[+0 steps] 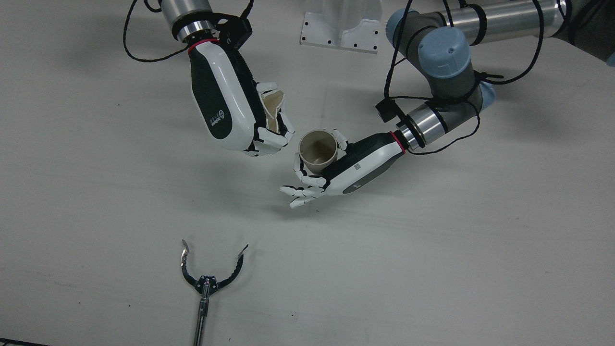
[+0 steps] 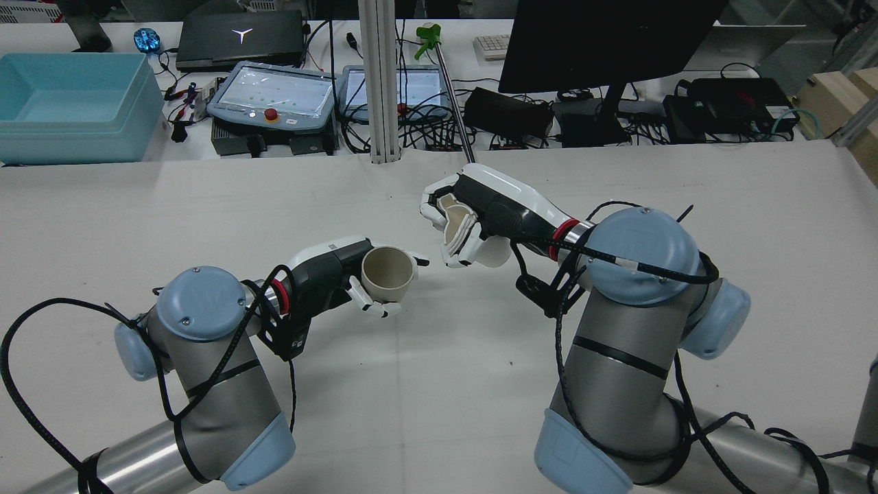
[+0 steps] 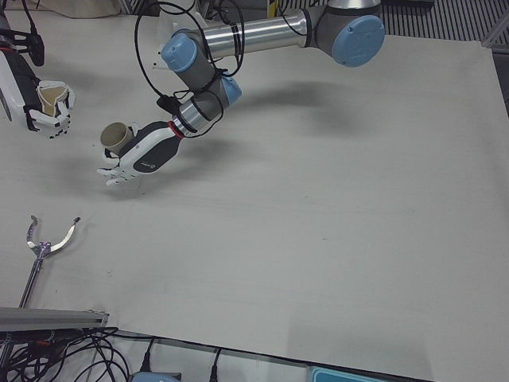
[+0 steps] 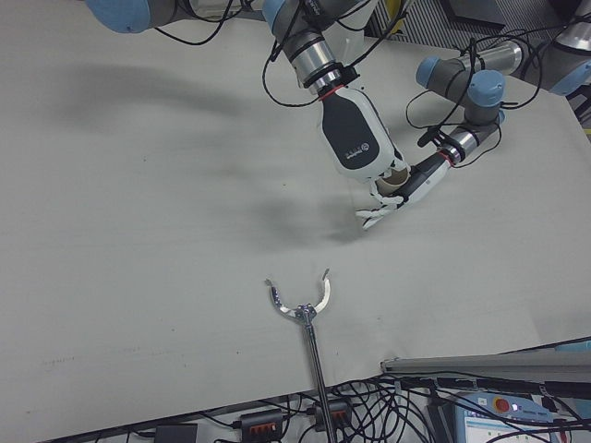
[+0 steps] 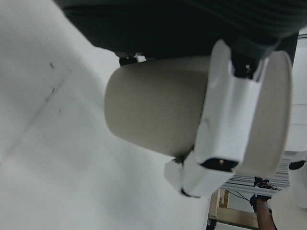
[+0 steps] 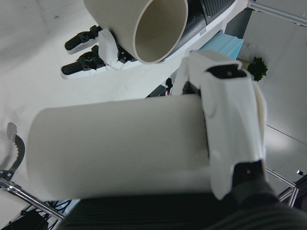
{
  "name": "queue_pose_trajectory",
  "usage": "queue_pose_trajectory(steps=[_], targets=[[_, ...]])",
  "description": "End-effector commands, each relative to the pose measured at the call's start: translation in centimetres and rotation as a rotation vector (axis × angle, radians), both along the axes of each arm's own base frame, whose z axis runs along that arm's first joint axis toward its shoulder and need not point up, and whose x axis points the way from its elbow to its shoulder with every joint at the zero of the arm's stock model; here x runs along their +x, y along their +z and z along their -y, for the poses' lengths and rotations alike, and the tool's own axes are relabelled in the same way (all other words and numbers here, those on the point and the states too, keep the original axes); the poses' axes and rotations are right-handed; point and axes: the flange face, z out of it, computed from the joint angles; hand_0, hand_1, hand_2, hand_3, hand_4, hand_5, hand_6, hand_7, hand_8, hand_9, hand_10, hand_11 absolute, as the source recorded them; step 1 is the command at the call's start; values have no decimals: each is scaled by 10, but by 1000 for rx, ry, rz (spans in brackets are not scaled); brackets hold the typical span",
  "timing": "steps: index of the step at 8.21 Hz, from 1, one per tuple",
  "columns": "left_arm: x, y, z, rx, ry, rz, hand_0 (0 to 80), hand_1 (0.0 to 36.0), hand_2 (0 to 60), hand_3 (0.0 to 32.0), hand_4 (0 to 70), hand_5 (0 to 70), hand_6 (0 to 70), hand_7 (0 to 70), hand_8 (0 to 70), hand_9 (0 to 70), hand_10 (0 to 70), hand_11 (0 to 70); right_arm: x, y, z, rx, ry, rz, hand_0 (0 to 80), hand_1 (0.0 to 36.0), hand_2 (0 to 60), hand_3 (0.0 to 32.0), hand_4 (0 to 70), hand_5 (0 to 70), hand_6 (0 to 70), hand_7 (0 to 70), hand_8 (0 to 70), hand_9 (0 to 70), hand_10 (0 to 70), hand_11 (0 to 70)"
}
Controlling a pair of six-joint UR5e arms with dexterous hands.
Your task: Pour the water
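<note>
Beige cups unlabelled; left hand (image 1: 336, 168) grips upright cup (image 1: 318, 152), right hand (image 1: 230, 103) grips squashed cup (image 1: 272, 109).

two cups held above the table, mouths near each other

left hand (image 1: 336, 168) holds one cup (image 1: 318, 152); right hand (image 1: 230, 108) holds the other cup (image 1: 273, 109) just beside; a reacher tool (image 1: 207, 283) lies apart, before them on the table (image 1: 432, 269).
</note>
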Motion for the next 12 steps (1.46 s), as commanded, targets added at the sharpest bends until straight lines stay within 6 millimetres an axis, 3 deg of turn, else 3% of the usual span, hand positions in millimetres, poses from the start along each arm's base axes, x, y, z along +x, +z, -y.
queue_pose_trajectory(steps=[1,2,3,4,5,6,7,8,9,10,11,12], targets=[[-60,5,40,-45,-53,-83,800,360,600,0,683,700,165,192,66,75,72,138,132,-14,33,54,222,83,800,360,600,0,700,700,700,700,597,669,492,700],[-95,48,33,-54,-67,-104,800,360,600,0,688,700,162,191,65,73,73,142,210,6,25,27,318,170,800,360,600,0,642,700,700,700,600,675,490,700],[-132,101,26,-78,-88,-129,800,360,600,0,687,700,156,190,62,72,76,147,298,45,0,-21,440,233,800,360,600,0,700,700,700,700,613,700,495,700],[-176,154,31,-89,-134,-152,800,360,600,0,698,700,159,195,65,77,80,151,377,73,-26,18,559,254,800,360,600,0,694,700,700,700,621,700,525,700],[-211,200,30,-95,-144,-145,800,360,600,0,700,700,159,195,64,77,81,152,437,99,-33,83,561,243,800,360,600,0,592,700,700,700,631,700,576,700],[-255,245,28,-96,-178,-135,800,360,600,0,700,700,162,196,65,76,79,149,463,143,-27,61,531,231,800,360,600,0,700,700,700,700,680,700,684,700],[-287,274,25,-100,-201,-123,800,360,600,0,700,700,164,196,65,76,78,148,472,205,-30,13,518,196,800,350,600,0,700,700,700,700,700,700,700,700],[-311,293,19,-99,-231,-125,800,360,600,0,700,700,165,197,65,76,79,149,475,286,-22,18,517,208,755,322,600,0,700,664,700,700,700,700,700,700],[-343,317,7,-92,-273,-122,800,360,600,0,700,700,162,198,63,75,77,146,475,381,-5,42,511,240,629,283,600,0,534,499,700,700,700,700,700,700],[-353,331,-2,-63,-289,-128,800,360,600,0,700,700,159,197,61,74,76,143,462,471,8,8,491,242,596,251,600,0,435,426,700,700,700,700,700,700],[-359,355,-6,-36,-331,-123,800,360,600,0,700,700,156,197,60,75,78,144,433,528,28,-3,472,231,584,229,600,0,606,466,700,700,700,700,700,700],[-362,399,-1,-41,-411,-120,793,360,600,0,700,700,149,189,55,70,80,143,380,580,51,-25,495,231,565,202,600,0,700,468,700,700,700,700,700,700]])
